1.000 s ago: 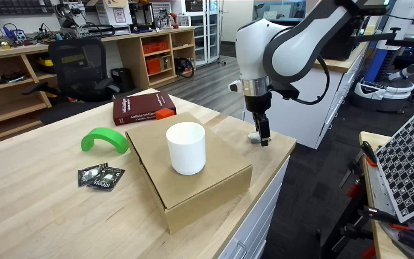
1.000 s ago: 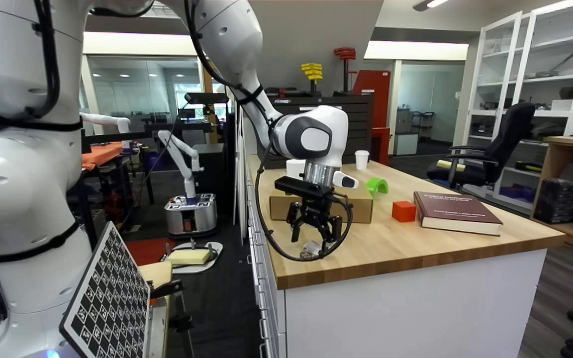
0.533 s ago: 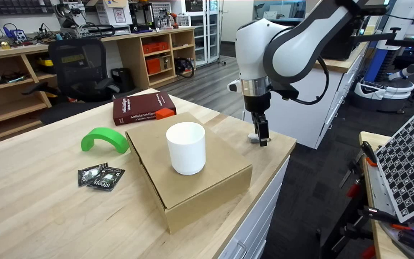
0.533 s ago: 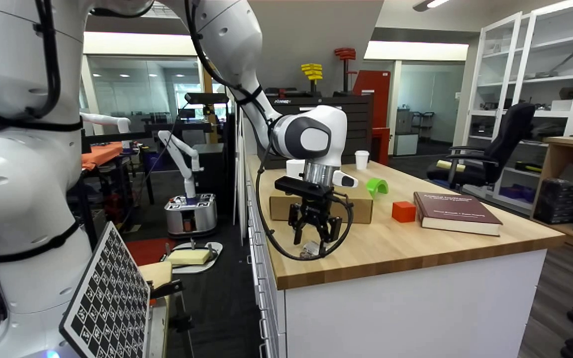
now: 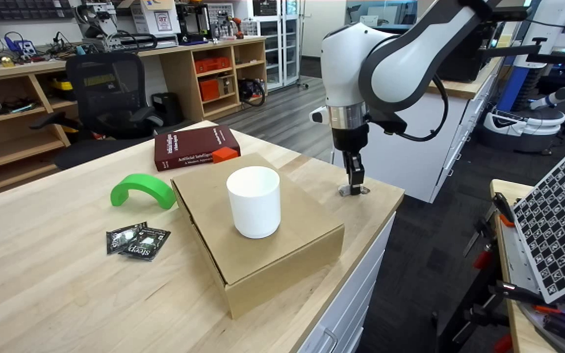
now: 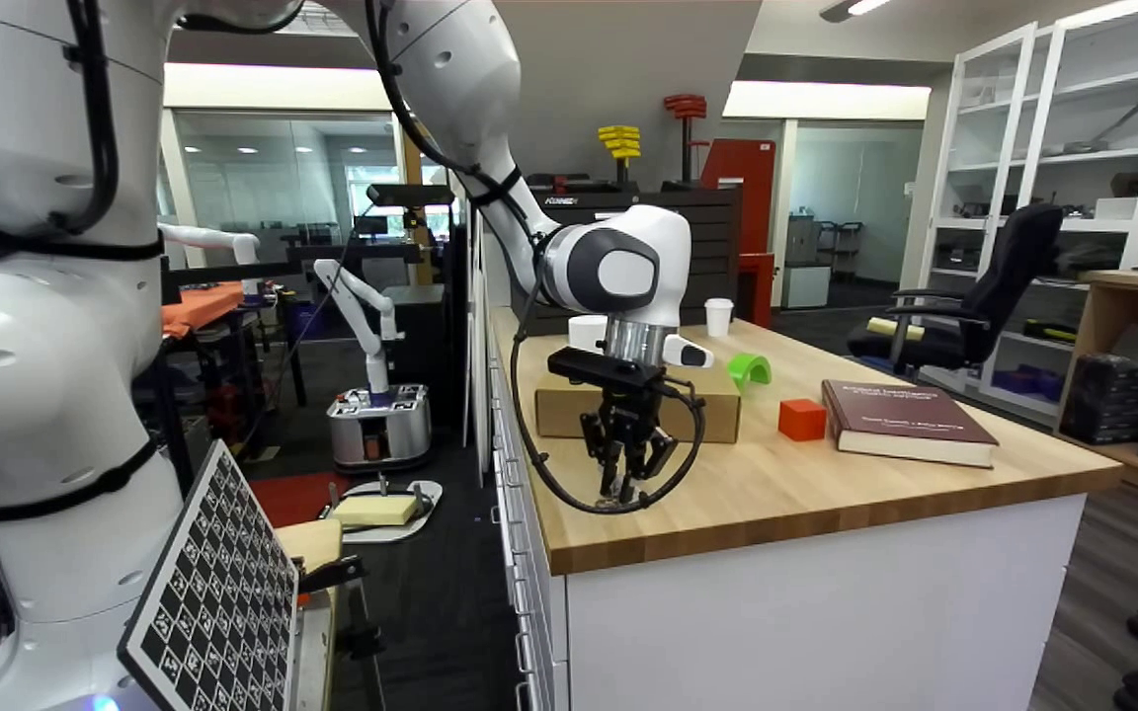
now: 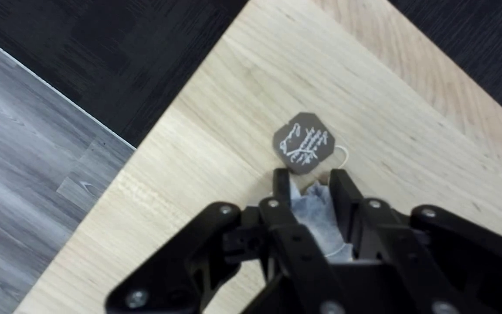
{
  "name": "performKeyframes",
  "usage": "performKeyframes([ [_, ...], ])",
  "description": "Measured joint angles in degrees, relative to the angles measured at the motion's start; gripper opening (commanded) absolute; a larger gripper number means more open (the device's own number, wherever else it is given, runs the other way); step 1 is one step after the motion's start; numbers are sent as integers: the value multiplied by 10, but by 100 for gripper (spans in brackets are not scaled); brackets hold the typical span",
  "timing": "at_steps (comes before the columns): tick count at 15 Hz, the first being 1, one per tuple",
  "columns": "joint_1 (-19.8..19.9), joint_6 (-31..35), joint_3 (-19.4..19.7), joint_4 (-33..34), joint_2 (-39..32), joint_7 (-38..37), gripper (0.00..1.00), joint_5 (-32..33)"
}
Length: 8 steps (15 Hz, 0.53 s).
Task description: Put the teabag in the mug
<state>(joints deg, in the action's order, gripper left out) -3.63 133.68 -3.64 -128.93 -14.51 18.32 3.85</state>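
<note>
Two fingers of the gripper stand narrowly apart, one on either side of the teabag on the table; I cannot tell whether they clamp it. Close squarely and gently, confirming the hold before lifting toward the mug. The teabag looks pale grey, limp and creased.

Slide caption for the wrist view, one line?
Gripper straddling the teabag on a wooden tabletop, the grey, white-lettered tag just past the fingertips.
</note>
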Motion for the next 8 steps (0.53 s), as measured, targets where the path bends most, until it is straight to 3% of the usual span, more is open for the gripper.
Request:
performKeyframes([
  [8,0,2,1,3,2,0,3,-1],
])
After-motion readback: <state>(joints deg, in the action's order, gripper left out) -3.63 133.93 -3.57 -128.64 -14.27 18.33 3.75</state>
